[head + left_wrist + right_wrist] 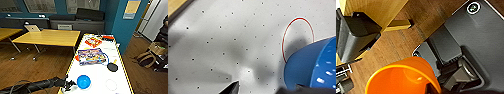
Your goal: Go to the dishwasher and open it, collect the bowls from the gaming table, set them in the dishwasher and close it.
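The left hand (68, 85) reached over the gaming bench (100, 72), fingers spread wide beside the blue bowl (83, 81), apparently not yet touching it. The right hand (432, 87) gripped the rim of an orange-yellow bowl (402, 77) above the wooden floor (398, 42).

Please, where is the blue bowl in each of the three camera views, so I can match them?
Head view: the blue bowl sits on the near end of the gaming table, just right of the left gripper.
Left wrist view: the bowl fills the lower right corner, on the white dotted top.
Right wrist view: not in it; an orange bowl shows there.
Shared landmark: the table's white top, in head and left wrist views.
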